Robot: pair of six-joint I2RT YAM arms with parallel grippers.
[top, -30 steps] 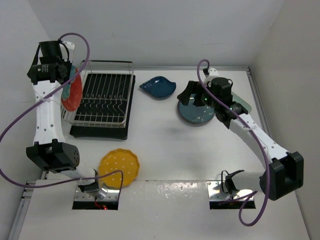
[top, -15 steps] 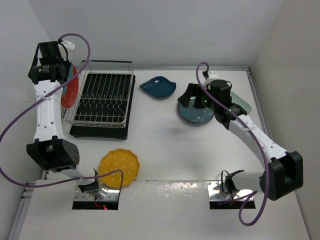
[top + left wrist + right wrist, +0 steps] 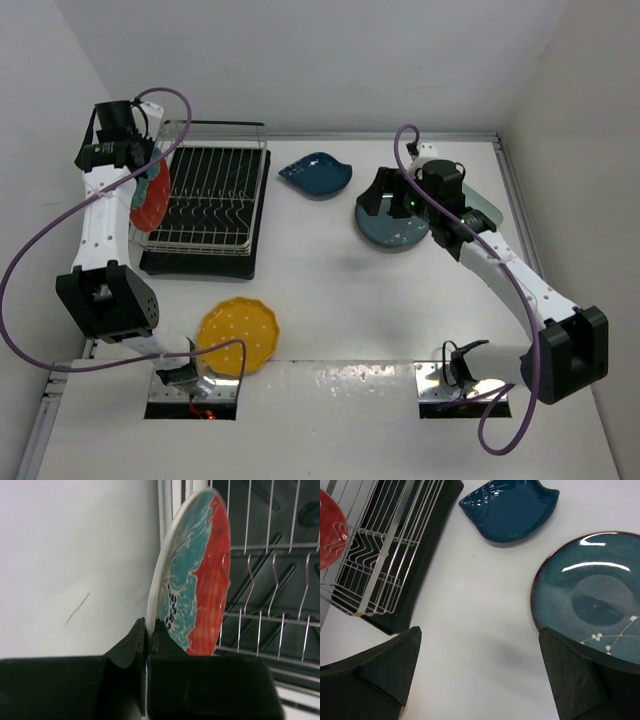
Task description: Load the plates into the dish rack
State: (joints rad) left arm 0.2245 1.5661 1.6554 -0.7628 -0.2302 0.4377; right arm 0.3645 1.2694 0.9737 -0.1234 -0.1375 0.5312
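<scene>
Claws: left claw (image 3: 146,630) clamps red plate (image 3: 200,580) rim, upright by dish rack (image 3: 270,605); right claw (image 3: 479,647) wide open.

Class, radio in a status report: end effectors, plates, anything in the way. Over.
Left end effector shut on red plate, on edge at left side of dish rack. Right end effector open by teal plate. No obstruction seen.

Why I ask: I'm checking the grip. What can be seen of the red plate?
The red plate is round, glossy and ceramic-looking, with a red face, a teal flower, dark blue dots and a pale rim. It stands on edge, slightly tilted, at the left side of the dish rack, with wire prongs crossing its red face. The left gripper is shut on its rim. Whether it rests in the rack cannot be told.
</scene>
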